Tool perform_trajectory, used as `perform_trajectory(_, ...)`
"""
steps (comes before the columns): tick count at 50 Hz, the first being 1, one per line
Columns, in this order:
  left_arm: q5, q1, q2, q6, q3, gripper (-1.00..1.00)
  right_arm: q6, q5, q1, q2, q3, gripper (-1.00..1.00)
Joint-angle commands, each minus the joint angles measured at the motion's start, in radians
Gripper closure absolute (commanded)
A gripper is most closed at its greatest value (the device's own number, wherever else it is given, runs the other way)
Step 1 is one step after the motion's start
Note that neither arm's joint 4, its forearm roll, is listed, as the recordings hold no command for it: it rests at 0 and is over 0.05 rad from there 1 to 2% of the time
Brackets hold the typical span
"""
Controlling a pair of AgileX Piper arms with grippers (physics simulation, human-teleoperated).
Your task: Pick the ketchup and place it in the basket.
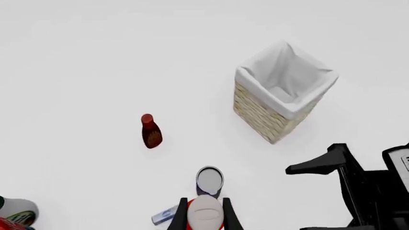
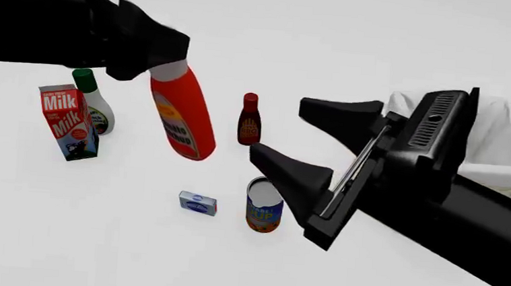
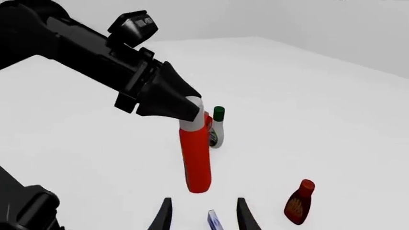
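Note:
The ketchup (image 2: 184,114), a red-orange bottle with a grey-white cap, hangs tilted in the air above the table. My left gripper (image 2: 164,62) is shut on its cap. In the left wrist view the cap (image 1: 206,213) sits between the fingers (image 1: 181,216). The right wrist view also shows the ketchup (image 3: 195,160) hanging from the left gripper (image 3: 189,108). The basket (image 1: 281,98), wicker with a white lining, stands to the right, partly hidden behind my right arm in the front view (image 2: 509,130). My right gripper (image 2: 279,128) is open and empty, to the right of the ketchup.
On the table stand a milk carton (image 2: 68,122), a white bottle with a green cap (image 2: 91,104), a small dark-red bottle (image 2: 249,120), a can (image 2: 264,206) and a small blue-white box (image 2: 197,203). My right arm (image 1: 364,187) reaches in beside the basket.

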State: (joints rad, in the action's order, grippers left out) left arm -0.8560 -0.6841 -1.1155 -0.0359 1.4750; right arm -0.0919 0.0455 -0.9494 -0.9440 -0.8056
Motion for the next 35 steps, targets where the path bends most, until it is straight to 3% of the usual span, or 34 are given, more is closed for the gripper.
perform_trajectory(1,-0.001,-0.022,0.003,0.016,-0.005,1.0,-0.031,-0.004,-0.025,-0.054,-0.045,-1.0)
perform_trajectory(35,-0.006,-0.08,-0.007,-0.005,-0.016,1.0,-0.052,0.022,-0.044,-0.199,-0.12,-1.0)
